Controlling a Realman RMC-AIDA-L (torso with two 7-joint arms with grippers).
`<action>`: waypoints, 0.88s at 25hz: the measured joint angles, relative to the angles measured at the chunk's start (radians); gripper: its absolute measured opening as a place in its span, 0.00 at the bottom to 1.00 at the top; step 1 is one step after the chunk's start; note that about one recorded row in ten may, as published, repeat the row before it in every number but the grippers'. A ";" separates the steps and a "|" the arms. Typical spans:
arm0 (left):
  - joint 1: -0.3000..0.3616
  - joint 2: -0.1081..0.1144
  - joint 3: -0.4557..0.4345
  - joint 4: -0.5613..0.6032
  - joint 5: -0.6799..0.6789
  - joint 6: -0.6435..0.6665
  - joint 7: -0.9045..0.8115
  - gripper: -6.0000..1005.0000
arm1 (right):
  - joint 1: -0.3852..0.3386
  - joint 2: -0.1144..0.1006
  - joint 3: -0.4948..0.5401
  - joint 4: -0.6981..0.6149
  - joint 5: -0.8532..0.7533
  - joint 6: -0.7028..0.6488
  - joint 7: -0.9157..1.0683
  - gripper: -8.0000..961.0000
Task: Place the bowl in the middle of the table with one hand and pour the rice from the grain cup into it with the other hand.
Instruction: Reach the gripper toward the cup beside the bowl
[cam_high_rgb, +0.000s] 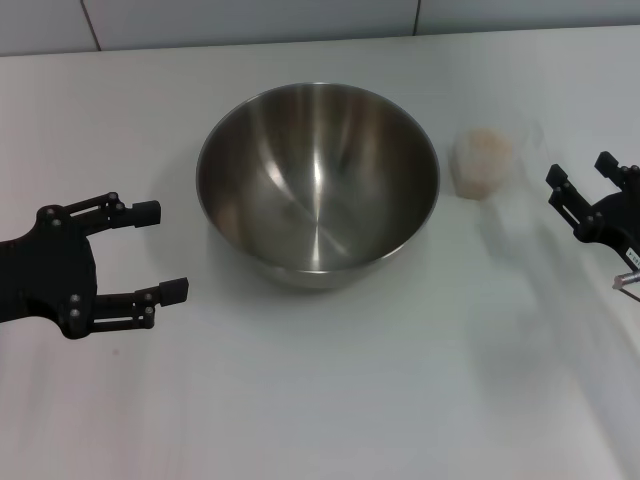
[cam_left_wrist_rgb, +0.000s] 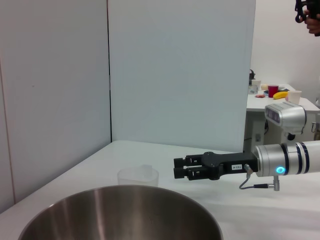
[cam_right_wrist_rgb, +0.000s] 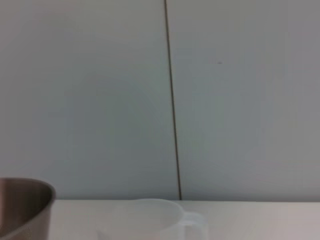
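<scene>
The steel bowl (cam_high_rgb: 318, 180) stands upright on the white table (cam_high_rgb: 350, 400), about mid-width and toward the back. It holds nothing. Just right of it is the clear grain cup (cam_high_rgb: 485, 160), with pale rice (cam_high_rgb: 482, 152) inside. My left gripper (cam_high_rgb: 165, 250) hovers open to the left of the bowl, apart from it and holding nothing. At the table's right side, my right gripper (cam_high_rgb: 580, 172) is open, a short way right of the cup and not touching it. The left wrist view shows the bowl rim (cam_left_wrist_rgb: 120, 212), the cup (cam_left_wrist_rgb: 137, 176) and the right gripper (cam_left_wrist_rgb: 177, 167) beyond them. The bowl's edge (cam_right_wrist_rgb: 25, 205) and the cup (cam_right_wrist_rgb: 150, 217) appear low in the right wrist view.
Grey wall panels (cam_high_rgb: 250, 20) rise along the table's back edge. A second table (cam_left_wrist_rgb: 280, 100) with cups and a banana stands far off past the right arm. Bare tabletop stretches in front of the bowl.
</scene>
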 joint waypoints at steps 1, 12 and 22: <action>0.000 0.000 0.000 0.000 0.000 0.000 0.000 0.86 | 0.004 0.000 0.004 0.001 0.000 0.009 0.000 0.70; -0.002 0.000 -0.003 0.000 0.000 0.000 0.000 0.86 | 0.050 -0.002 0.010 0.001 0.000 0.074 -0.005 0.70; -0.013 0.000 -0.011 0.000 -0.002 -0.002 0.000 0.86 | 0.075 -0.003 0.010 0.001 0.025 0.113 -0.005 0.70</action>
